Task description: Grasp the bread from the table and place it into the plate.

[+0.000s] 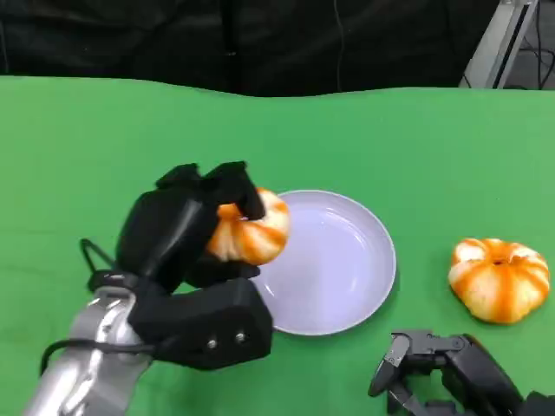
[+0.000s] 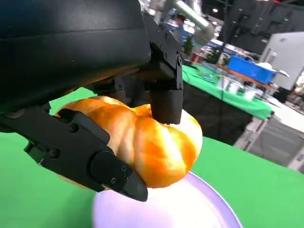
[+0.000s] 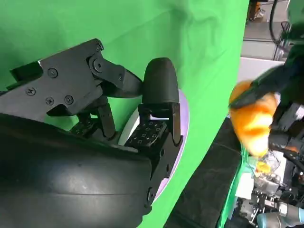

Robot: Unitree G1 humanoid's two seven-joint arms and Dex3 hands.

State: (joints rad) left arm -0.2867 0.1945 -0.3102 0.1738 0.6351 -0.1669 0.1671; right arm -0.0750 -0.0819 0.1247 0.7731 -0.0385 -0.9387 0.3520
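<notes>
My left hand (image 1: 186, 238) grips an orange-and-white glazed bread (image 1: 251, 230) and holds it above the left rim of the pale lavender plate (image 1: 347, 260). In the left wrist view the bread (image 2: 152, 145) sits between black fingers (image 2: 166, 102), with the plate (image 2: 190, 209) right beneath it. A second bread (image 1: 500, 277) lies on the green table to the right of the plate. My right hand (image 1: 434, 368) rests low near the table's front edge, fingers closed, holding nothing. The right wrist view shows the held bread (image 3: 254, 123) beyond the plate's edge (image 3: 183, 123).
The green table (image 1: 416, 147) stretches wide behind the plate, ending at a dark backdrop. A metal stand leg (image 1: 499, 43) rises at the far right corner.
</notes>
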